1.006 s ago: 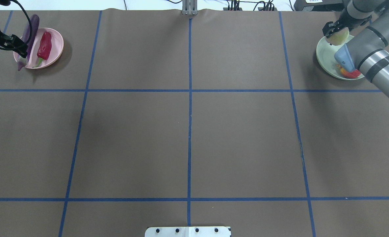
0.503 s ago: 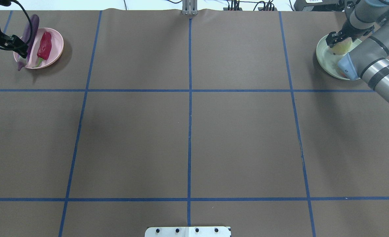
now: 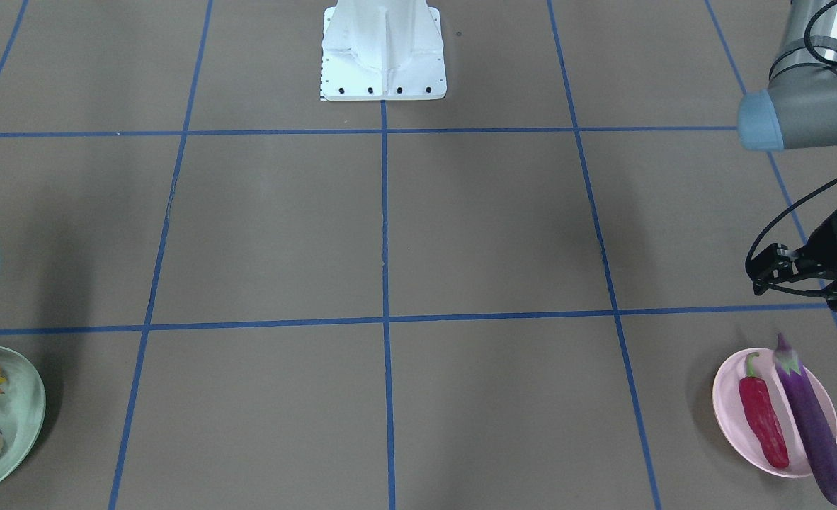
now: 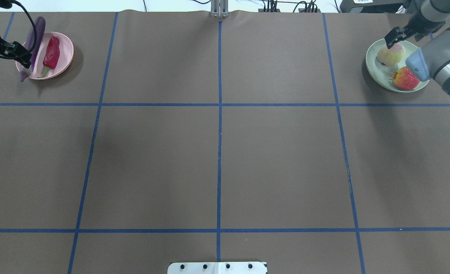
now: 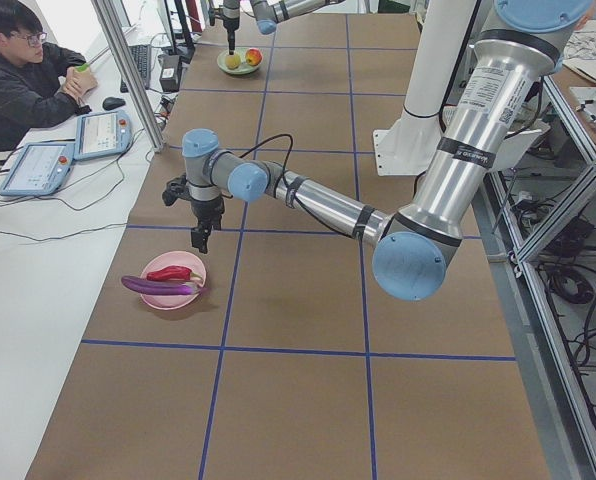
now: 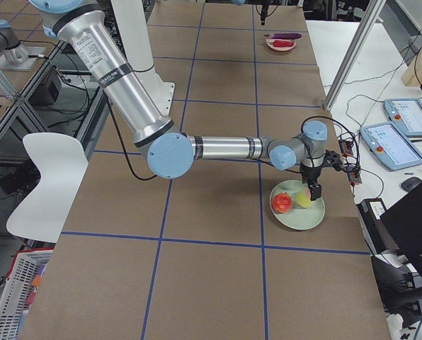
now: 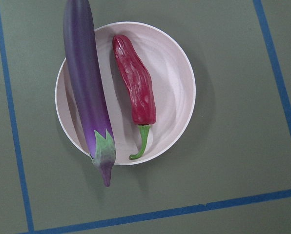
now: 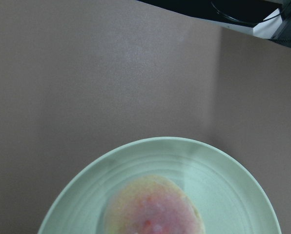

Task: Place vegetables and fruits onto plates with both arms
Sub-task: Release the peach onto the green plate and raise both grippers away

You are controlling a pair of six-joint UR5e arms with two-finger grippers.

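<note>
The purple eggplant (image 4: 34, 38) and the red chili pepper (image 4: 51, 53) lie on the pink plate (image 4: 67, 49), and the eggplant's ends overhang the rim (image 7: 84, 83). My left gripper (image 4: 24, 56) hovers beside that plate, open and empty (image 3: 755, 275). The peach (image 4: 390, 54) and the bumpy red-and-yellow fruit (image 4: 404, 78) lie on the mint green plate (image 4: 373, 64). My right gripper (image 4: 391, 39) is just above the peach's far side, open and empty. The right wrist view shows the peach (image 8: 155, 209) on the plate (image 8: 223, 170), with no fingers in view.
The white base block (image 3: 383, 49) stands at the robot's edge of the table. Blue tape lines divide the brown table cover. An operator (image 5: 18, 70) sits with tablets beside the far edge, and cables lie there.
My right gripper lowered the peach onto the green plate, let it go and rose clear of it. The right forearm swung aside, uncovering the red-and-yellow fruit. The left arm barely moved.
</note>
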